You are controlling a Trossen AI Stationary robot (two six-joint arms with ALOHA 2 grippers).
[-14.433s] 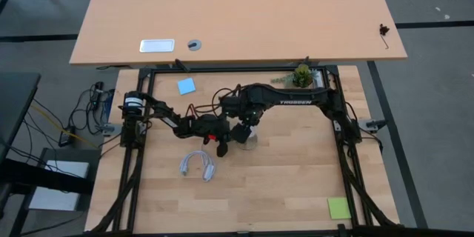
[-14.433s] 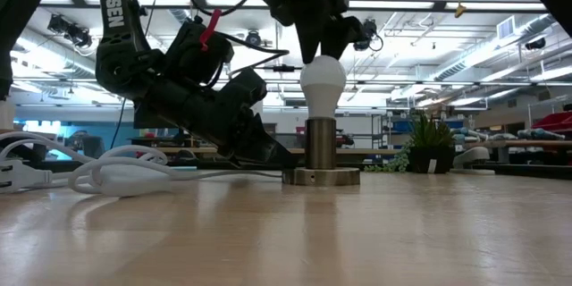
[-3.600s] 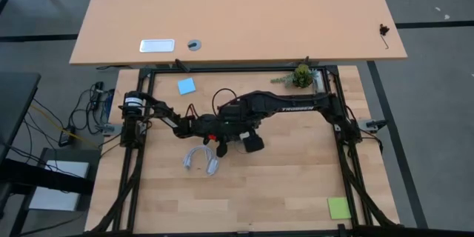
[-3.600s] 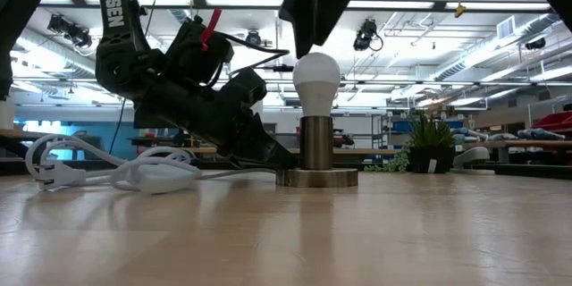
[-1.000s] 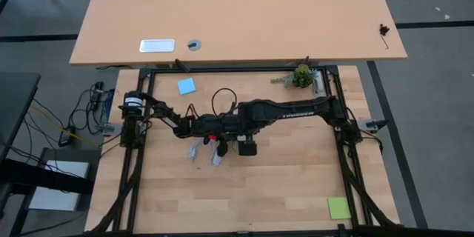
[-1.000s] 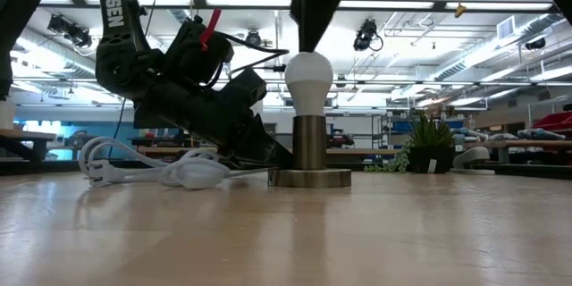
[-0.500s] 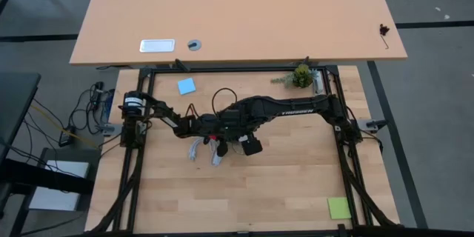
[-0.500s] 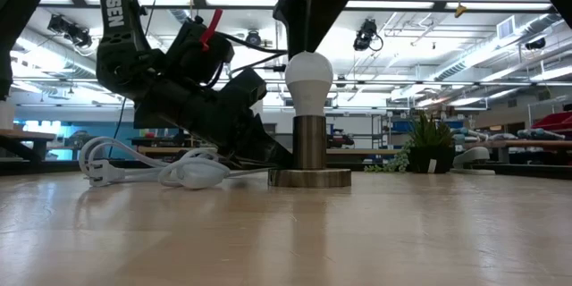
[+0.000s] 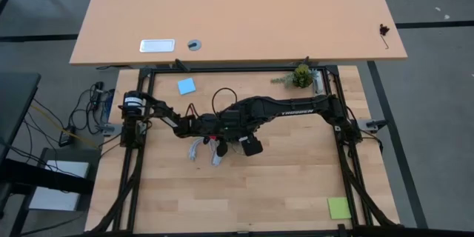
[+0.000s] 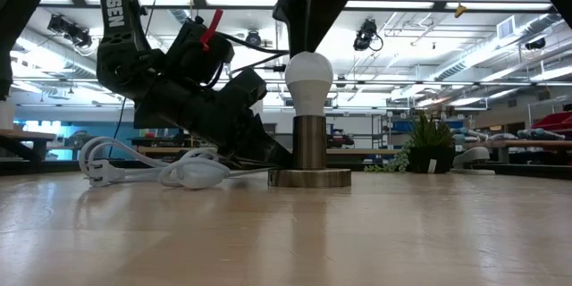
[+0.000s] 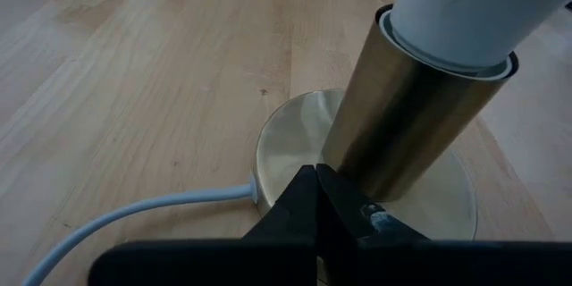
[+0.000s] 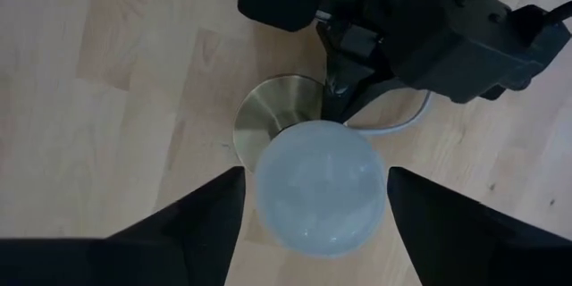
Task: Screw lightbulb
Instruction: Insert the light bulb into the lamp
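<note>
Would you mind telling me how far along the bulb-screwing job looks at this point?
Done: the lightbulb stands upright in the brass socket on its round base. In hand: the left gripper is shut and pressed against the base, while the right gripper is above the bulb, its fingers apart on either side. Left: closing on the bulb and turning; how deep it is threaded cannot be seen.

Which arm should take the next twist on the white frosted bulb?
The right. Its gripper hangs directly above the white frosted bulb, fingers open either side of it. The left gripper is shut, pressed low on the round brass socket base, steadying it.
</note>
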